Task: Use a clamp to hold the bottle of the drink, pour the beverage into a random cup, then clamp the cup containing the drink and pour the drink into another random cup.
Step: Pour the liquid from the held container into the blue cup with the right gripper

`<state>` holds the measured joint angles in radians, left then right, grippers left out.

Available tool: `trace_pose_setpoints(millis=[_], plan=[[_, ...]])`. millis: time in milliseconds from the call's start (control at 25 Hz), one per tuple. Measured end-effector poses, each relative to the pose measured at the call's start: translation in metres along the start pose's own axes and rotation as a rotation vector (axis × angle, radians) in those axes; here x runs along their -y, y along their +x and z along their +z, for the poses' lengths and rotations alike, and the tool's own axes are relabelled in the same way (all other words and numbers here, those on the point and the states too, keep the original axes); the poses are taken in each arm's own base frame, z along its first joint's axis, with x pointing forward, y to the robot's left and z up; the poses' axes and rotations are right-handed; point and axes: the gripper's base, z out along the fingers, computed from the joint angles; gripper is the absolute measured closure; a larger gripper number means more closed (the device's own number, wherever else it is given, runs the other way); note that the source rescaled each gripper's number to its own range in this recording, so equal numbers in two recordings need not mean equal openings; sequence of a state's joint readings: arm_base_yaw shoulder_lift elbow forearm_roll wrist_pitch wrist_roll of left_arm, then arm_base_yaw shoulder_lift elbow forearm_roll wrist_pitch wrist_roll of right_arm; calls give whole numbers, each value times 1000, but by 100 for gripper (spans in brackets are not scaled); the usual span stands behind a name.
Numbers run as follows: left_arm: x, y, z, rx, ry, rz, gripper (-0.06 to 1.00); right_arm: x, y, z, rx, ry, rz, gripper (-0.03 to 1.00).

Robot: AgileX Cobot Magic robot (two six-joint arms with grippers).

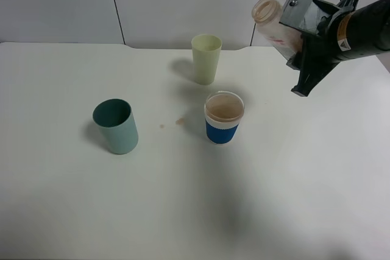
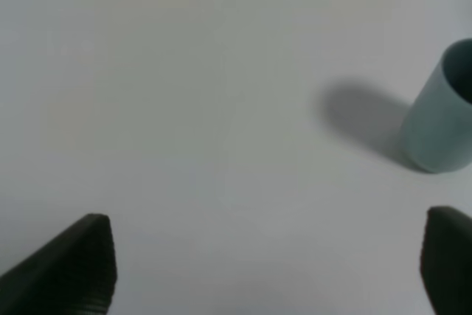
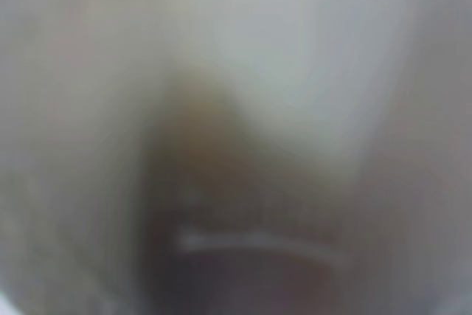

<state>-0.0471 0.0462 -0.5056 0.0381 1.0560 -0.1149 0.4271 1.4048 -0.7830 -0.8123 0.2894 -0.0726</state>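
Table (image 1: 292,199), white, brown drips (image 1: 180,122)

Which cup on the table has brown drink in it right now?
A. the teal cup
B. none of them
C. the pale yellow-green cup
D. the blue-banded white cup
D: brown liquid shows inside the blue-banded white cup; the teal cup shows only its dark inside.

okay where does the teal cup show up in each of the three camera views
Exterior high: the teal cup stands left of centre on the white table, apart from the other cups.
Left wrist: it is cut off at the picture's edge.
Right wrist: not in it; the view is a blur.
Shared landmark: the table.
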Motion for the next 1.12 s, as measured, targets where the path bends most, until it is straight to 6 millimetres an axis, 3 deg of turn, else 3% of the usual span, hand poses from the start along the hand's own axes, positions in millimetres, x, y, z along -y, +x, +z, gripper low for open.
trace_pose_setpoints(millis=[520,800,1120], plan=[[0,0,0,0,0,0,44,-3,-11,-2,68,13,-12,95],[0,0,0,0,0,0,44,-25,-6,2,150,-54,8,95],[0,0,0,0,0,0,44,-32,-8,12,178,-90,2,95]])
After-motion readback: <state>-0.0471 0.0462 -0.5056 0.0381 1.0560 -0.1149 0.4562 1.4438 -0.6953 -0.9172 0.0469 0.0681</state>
